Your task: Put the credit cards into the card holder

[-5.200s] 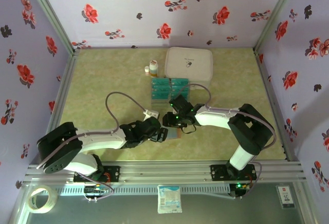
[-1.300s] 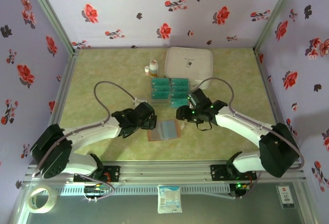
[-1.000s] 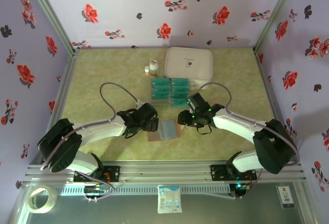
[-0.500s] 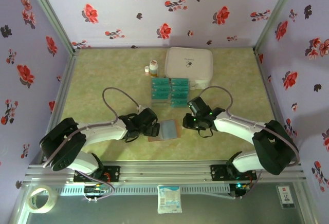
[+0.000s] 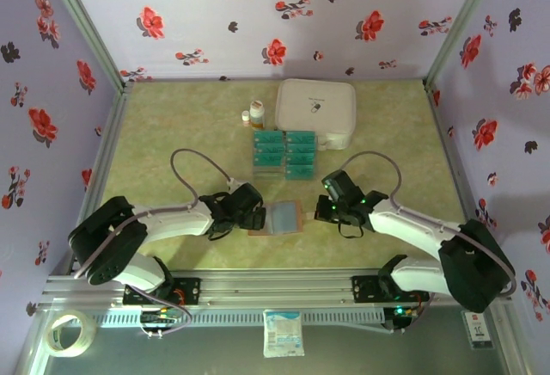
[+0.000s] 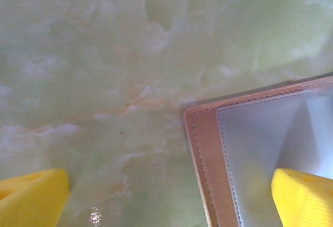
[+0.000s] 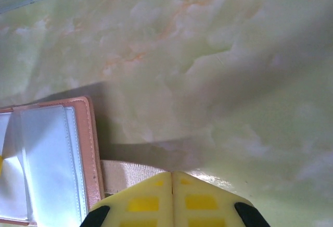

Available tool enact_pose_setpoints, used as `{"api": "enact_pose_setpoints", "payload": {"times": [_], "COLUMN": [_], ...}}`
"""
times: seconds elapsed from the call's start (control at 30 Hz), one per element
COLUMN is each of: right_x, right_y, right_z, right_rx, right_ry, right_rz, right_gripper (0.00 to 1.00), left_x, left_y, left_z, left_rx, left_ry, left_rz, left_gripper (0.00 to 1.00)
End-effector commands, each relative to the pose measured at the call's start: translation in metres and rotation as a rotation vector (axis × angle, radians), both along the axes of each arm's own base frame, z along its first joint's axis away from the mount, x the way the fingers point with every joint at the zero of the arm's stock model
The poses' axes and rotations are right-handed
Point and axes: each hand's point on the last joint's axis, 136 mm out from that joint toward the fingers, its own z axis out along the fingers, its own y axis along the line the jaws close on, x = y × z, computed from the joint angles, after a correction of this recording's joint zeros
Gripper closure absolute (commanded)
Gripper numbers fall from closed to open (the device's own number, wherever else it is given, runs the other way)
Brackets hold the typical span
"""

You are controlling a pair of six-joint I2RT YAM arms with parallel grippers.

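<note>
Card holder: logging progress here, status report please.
Left tool open, one finger over the open card holder. Right tool shut over its strap. Credit cards in the tray; nothing blocking.

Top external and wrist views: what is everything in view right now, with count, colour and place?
Reddish-brown leather-look folding card holder: one, blue-grey inside, open, front centre of table.
Small flat teal-green credit cards: several, two columns in the tray.
Clear plastic tray: one, behind the card holder.
Large white zipped case: one, back, right of centre.
Small pale bottles: two, left of the case.
Pale tape roll: one, front left, below the rail.
White-and-blue packet: one, front ledge, centre.
Left gripper: yellow fingers, open, straddling the card holder's left edge.
Right gripper: yellow fingers, shut, at the card holder's strap tab.
</note>
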Motion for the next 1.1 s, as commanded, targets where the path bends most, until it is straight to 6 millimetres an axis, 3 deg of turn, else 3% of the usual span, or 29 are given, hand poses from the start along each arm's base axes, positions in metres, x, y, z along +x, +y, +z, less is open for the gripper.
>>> {"api": "enact_pose_setpoints", "payload": {"times": [0.0, 0.2, 0.4, 0.67, 0.73, 0.83, 0.93, 1.07], "right_x": [0.001, 0.003, 0.008, 0.031, 0.042, 0.061, 0.079, 0.099], "right_y": [-0.017, -0.017, -0.015, -0.029, -0.036, -0.043, -0.058, -0.039], "right_z": [-0.006, -0.009, 0.007, 0.058, 0.075, 0.099, 0.124, 0.139], "right_rx": [-0.046, -0.054, -0.059, -0.169, -0.238, -0.342, -0.424, -0.416], "right_ry": [-0.005, -0.003, -0.023, -0.123, -0.167, -0.235, -0.293, -0.383], "right_rz": [-0.069, -0.072, -0.048, -0.003, 0.001, 0.017, -0.091, 0.015], "right_gripper": [1.00, 0.95, 0.47, 0.15, 0.01, 0.01, 0.01, 0.01], "left_x": [0.000, 0.005, 0.008, 0.024, 0.030, 0.040, 0.050, 0.057], "left_y": [0.001, -0.003, -0.006, -0.001, 0.006, 0.019, 0.032, 0.049], "left_z": [-0.011, -0.008, 0.009, 0.054, 0.066, 0.082, 0.095, 0.108], "left_rx": [0.021, 0.021, -0.011, -0.067, -0.090, -0.131, -0.167, -0.178], "left_ry": [0.014, 0.001, -0.029, -0.097, -0.117, -0.144, -0.169, -0.191], "left_rz": [0.004, -0.014, -0.024, -0.010, 0.013, 0.064, 0.123, 0.201], "left_gripper": [0.00, 0.00, 0.00, 0.00, 0.00, 0.00, 0.00, 0.00]}}
